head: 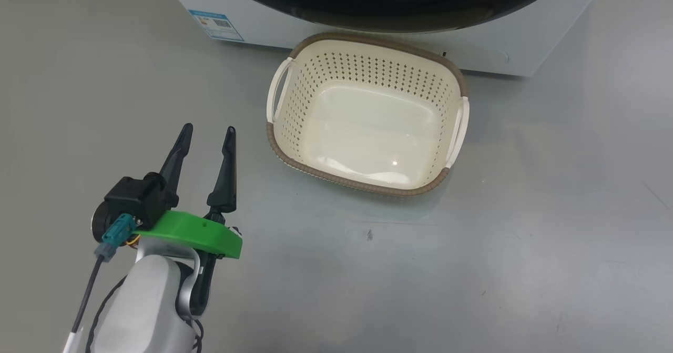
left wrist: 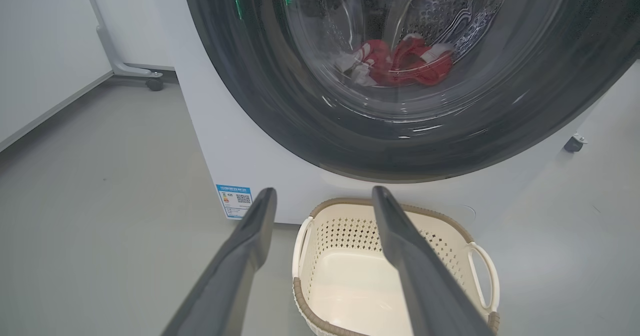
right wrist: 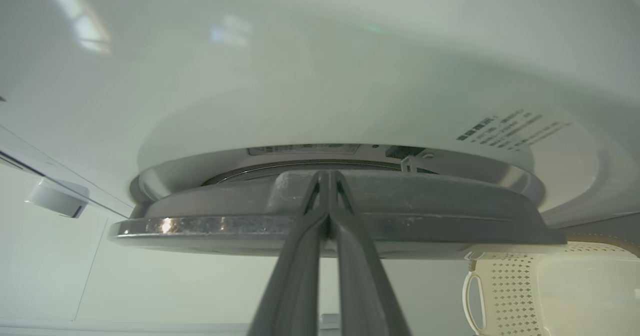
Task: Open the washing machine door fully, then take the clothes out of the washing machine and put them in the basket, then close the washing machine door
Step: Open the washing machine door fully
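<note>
red clothes (left wrist: 400, 65) inside washing machine (left wrist: 235, 145), basket (head: 368, 63) just before it

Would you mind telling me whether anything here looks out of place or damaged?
Nothing stands out. The basket sits upright and empty before the washing machine, the clothes lie inside behind the washing machine door, and only a small dark mark shows on the floor.

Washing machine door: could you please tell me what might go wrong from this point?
1. The right gripper is shut, its thin tips at the edge of the washing machine door; they could slip off that smooth rim.
2. The basket sits close under the door, so reaching in might knock it.
3. The clothes lie deep in the drum, a long reach.
</note>
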Motion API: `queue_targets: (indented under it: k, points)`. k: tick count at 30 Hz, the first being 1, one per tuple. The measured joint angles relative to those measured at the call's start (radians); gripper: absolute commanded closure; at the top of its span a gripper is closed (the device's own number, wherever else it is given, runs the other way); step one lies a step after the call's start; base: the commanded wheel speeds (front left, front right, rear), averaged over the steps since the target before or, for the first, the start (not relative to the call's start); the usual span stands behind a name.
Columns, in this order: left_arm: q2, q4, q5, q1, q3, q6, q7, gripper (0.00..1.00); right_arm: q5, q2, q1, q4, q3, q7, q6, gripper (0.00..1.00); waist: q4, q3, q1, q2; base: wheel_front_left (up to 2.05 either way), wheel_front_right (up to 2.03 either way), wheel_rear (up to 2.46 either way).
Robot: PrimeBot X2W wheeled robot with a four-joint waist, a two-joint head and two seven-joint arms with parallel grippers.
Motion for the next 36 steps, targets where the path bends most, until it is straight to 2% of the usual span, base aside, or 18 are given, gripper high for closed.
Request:
queue_targets:
  k: [8, 17, 36]
  points:
    - [-0.002, -0.005, -0.024, -0.012, -0.018, 0.000, 0.000, 0.00, -0.009, -0.011, -0.081, 0.042, 0.011, 0.021, -0.023, 1.00, 0.038, 0.038, 0.0000, 0.0000, 0.00, 0.00, 0.00]
    - [-0.004, -0.010, -0.053, -0.023, -0.029, 0.000, 0.000, 0.00, -0.010, -0.020, -0.128, 0.096, 0.024, 0.052, -0.031, 1.00, 0.069, 0.062, 0.0000, 0.0000, 0.00, 0.00, 0.00]
    - [-0.006, 0.011, -0.057, -0.029, -0.033, 0.001, 0.000, 0.00, 0.018, -0.044, -0.146, 0.154, 0.050, 0.174, -0.030, 1.00, 0.078, 0.041, 0.0000, 0.0000, 0.00, 0.00, 0.00]
